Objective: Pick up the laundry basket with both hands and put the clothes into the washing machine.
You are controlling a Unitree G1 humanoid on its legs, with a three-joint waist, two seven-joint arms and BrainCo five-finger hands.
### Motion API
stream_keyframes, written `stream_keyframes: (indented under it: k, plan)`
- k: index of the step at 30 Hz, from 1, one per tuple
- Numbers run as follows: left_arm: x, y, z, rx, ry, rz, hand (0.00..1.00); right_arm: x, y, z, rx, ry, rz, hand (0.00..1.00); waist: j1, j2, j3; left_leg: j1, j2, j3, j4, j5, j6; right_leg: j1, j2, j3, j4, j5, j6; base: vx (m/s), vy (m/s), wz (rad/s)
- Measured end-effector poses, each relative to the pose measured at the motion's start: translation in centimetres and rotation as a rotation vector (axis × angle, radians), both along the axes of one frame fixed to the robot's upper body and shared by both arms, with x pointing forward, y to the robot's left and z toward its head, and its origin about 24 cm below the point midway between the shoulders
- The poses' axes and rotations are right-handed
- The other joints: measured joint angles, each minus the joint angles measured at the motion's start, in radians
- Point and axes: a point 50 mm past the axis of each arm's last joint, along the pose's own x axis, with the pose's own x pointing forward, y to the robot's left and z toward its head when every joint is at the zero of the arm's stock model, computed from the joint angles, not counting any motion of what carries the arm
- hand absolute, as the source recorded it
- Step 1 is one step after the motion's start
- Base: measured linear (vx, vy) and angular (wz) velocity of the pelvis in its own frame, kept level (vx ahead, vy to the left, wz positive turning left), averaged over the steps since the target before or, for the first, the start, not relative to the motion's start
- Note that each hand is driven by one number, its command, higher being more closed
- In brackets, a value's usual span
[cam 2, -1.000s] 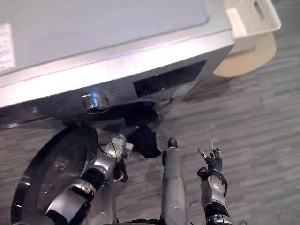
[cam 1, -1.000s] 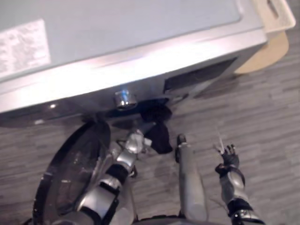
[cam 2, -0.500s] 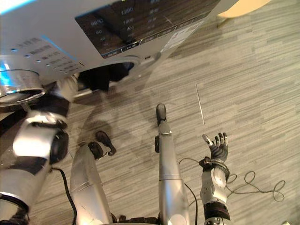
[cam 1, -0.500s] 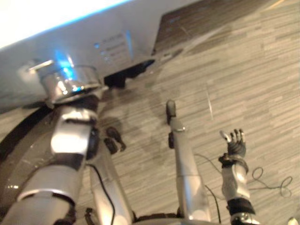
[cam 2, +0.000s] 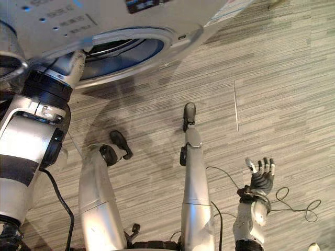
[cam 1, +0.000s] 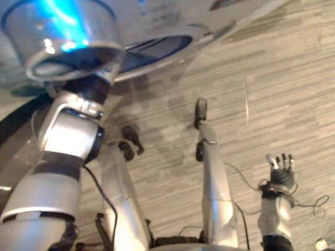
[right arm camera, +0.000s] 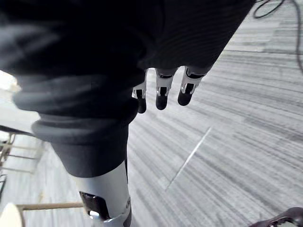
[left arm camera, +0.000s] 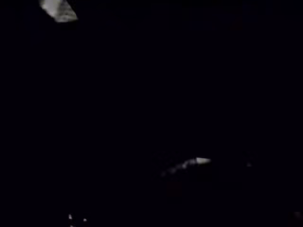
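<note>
Washing machine (cam 2: 136, 15) is showing across the top of both eye views, very close under the head camera, and we are looking down its pale front panel to the round drum opening (cam 2: 123, 49), which is standing open with a bluish ring around a dark inside. Large silver dial (cam 1: 65, 39) is catching blue light toward the panel's left end. We are seeing the left arm (cam 2: 29, 133) coming up from the lower left and running into the left part of the opening. The left hand is lying somewhere past the rim, inside the drum. The left wrist view is giving us near-total darkness with a few faint pale glints, so we cannot tell how that hand is set, nor whether any clothes are in it. We are also unable to make out any laundry in the dark of the drum. Right hand (cam 2: 260, 179) is hanging low at the robot's right side, well apart from the machine. Its fingers (right arm camera: 161, 94) are loosely spread and nearly straight, holding nothing and touching nothing. In the right wrist view we are looking past their dark tips onto the floor below. Floor (cam 2: 282, 73) is grey wood-look planking running out from under the machine. A thin pale line (cam 2: 235, 107) is lying on it between the machine and the right hand.
</note>
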Motion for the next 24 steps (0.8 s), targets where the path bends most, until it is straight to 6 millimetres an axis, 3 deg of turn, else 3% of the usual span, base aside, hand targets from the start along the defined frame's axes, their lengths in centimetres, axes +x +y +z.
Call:
stream_keyframes:
  k: [3,6,11,16,21,24]
  plan:
    - [-0.8,-1.3,0.2,0.158,-0.083,0.091,0.0,0.1,0.0,0.5,-0.016,-0.028,0.006,0.0,0.009,0.0,0.0,-0.018,-0.011,-0.012,0.018,0.0,0.001,-0.02,-0.003,-0.004,0.03,0.003,0.006,0.03,0.058,0.03]
    - [-0.4,-1.2,0.1,0.213,-0.052,0.136,0.0,0.1,0.3,-0.2,0.002,-0.009,0.011,0.0,0.004,0.0,0.0,-0.021,-0.013,-0.022,0.018,0.0,0.001,-0.021,-0.005,-0.013,0.04,0.001,0.004,0.0,0.021,0.04]
    - [0.2,0.1,0.3,0.2,0.018,0.178,0.0,-0.1,1.1,-1.8,0.041,0.047,0.043,0.0,-0.013,0.0,0.0,-0.021,-0.013,-0.032,0.015,0.0,0.001,-0.021,-0.011,-0.019,0.052,-0.015,-0.005,-0.02,0.002,0.05]
    - [0.9,-0.4,0.1,0.242,0.078,0.202,0.0,0.4,2.4,-2.3,0.049,0.068,0.103,0.0,-0.011,-0.001,-0.001,-0.021,-0.012,-0.037,0.012,0.006,0.002,-0.015,-0.016,-0.026,0.054,-0.011,0.0,0.0,0.008,0.03]
    - [2.3,-0.6,-0.8,0.234,0.199,0.172,0.0,0.1,2.4,-3.0,0.081,0.088,0.097,0.0,-0.016,-0.002,-0.001,-0.017,-0.015,-0.061,0.011,0.008,0.001,0.009,-0.015,-0.048,0.048,-0.012,-0.001,-0.01,0.026,0.07]
    - [3.3,0.7,-1.6,0.153,0.296,0.14,0.0,0.1,3.1,-3.7,0.092,0.116,0.135,0.0,-0.034,-0.003,-0.002,-0.002,-0.018,-0.062,-0.007,0.017,0.005,0.034,-0.016,-0.053,0.025,-0.011,-0.001,-0.02,0.013,0.06]
